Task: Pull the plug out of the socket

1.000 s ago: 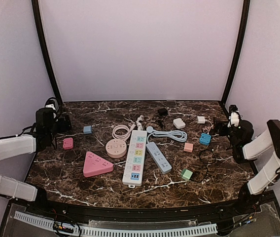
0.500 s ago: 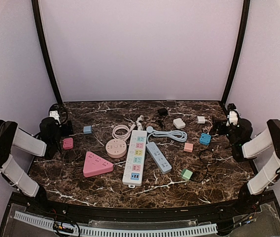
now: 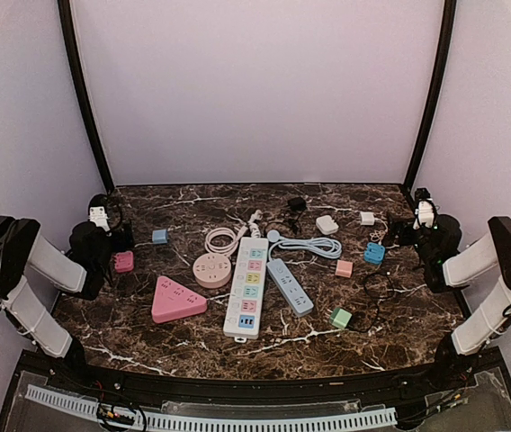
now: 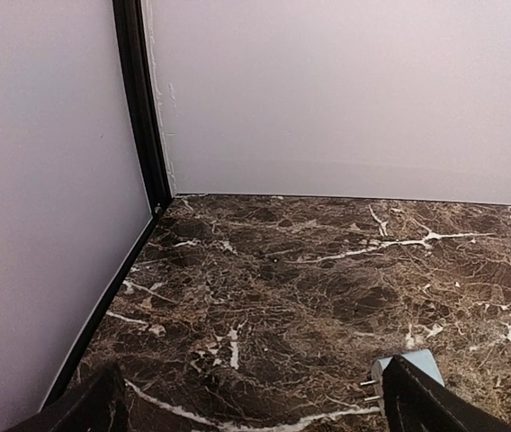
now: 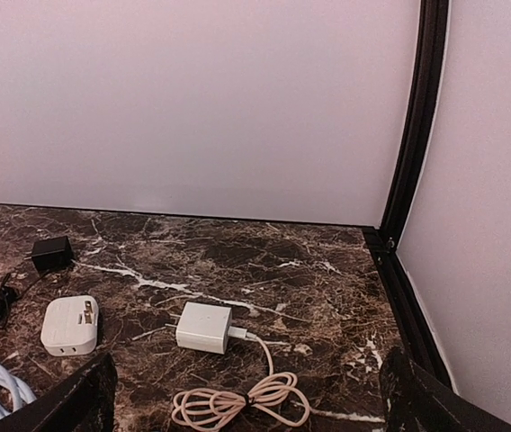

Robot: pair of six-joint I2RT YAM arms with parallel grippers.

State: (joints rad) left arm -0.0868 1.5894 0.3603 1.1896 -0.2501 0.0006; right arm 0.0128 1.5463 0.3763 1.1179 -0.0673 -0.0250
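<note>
The white socket strip (image 3: pixel 247 288) lies at the middle of the table (image 3: pixel 147 346), its long axis running away from me. I take its blue near-end block (image 3: pixel 246 321) for USB sockets. Both pairs of jaws stand spread and empty, with the left arm (image 3: pixel 58 265) slightly nearer.

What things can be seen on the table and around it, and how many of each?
long power strip: 1, white with coloured sockets, table centre
short power strip: 1, light blue, just right of the long one
round socket: 1, pink, left of the long strip
triangular socket: 1, pink, front left
pink cube: 1, left side
grey-blue cube: 1, rear left
blue cube: 1, right side
salmon cube: 1, right of centre
green cube: 1, front right
white chargers: 2, rear right
black charger: 1, rear centre
table: 1, dark brown marble
left gripper: 1, black, open, left edge
right gripper: 1, black, open, right edge
</note>
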